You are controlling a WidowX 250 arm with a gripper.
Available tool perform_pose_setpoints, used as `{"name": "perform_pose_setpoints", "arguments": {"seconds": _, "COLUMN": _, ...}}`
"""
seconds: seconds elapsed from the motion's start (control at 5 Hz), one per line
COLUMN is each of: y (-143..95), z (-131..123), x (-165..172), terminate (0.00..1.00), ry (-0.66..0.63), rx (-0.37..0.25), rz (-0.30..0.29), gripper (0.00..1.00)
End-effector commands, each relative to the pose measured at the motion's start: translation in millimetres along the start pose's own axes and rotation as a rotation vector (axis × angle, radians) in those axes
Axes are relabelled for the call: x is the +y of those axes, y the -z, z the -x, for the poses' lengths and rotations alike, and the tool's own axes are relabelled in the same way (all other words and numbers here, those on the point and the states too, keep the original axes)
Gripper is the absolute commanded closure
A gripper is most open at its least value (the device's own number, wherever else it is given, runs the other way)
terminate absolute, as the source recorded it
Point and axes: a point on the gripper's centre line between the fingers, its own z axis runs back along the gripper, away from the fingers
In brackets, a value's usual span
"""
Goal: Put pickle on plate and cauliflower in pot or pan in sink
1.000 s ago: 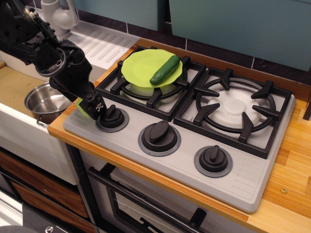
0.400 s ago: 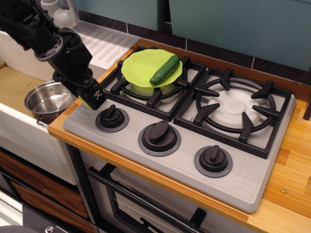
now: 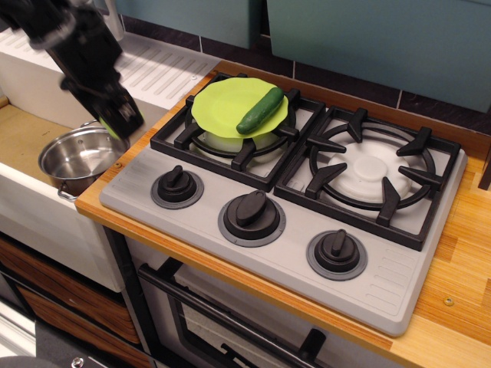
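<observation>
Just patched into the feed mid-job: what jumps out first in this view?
The lime-green plate on the rear left burner grate, with the dark green pickle lying across its right side. At left, the blurred black gripper hangs over the counter edge beside the steel pot in the sink, with a bit of pale green, likely the cauliflower, at its tips.

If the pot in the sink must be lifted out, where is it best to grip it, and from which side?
Probably by the rim of the pot, from above. It stands upright and open in the sink, so one finger can go inside the wall. The sink wall crowds its sides, and its handles are hard to see.
</observation>
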Motion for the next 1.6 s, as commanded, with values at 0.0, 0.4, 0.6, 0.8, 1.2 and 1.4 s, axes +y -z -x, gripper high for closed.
{"name": "perform_pose_setpoints", "arguments": {"seconds": 0.0, "y": -15.6, "z": 10.0, "x": 44.4, "terminate": 0.00, "ry": 0.044, "rx": -0.067, "rz": -0.051, "gripper": 1.00}}
{"name": "perform_pose_setpoints", "arguments": {"seconds": 0.4, "y": 9.6, "z": 34.7, "x": 68.1, "terminate": 0.00, "ry": 0.044, "rx": -0.117, "rz": -0.019, "gripper": 1.00}}
{"name": "perform_pose_setpoints", "arguments": {"seconds": 0.6, "y": 27.9, "z": 41.5, "x": 75.3, "terminate": 0.00, "ry": 0.056, "rx": -0.155, "rz": 0.009, "gripper": 1.00}}
{"name": "perform_pose_setpoints", "arguments": {"seconds": 0.8, "y": 39.2, "z": 42.6, "x": 79.6, "terminate": 0.00, "ry": 0.064, "rx": -0.171, "rz": 0.034, "gripper": 1.00}}
{"name": "perform_pose_setpoints", "arguments": {"seconds": 1.2, "y": 38.4, "z": 39.2, "x": 77.5, "terminate": 0.00, "ry": 0.075, "rx": -0.176, "rz": 0.037, "gripper": 0.00}}
{"name": "perform_pose_setpoints", "arguments": {"seconds": 1.4, "y": 31.1, "z": 36.1, "x": 73.7, "terminate": 0.00, "ry": 0.072, "rx": -0.170, "rz": 0.032, "gripper": 0.00}}
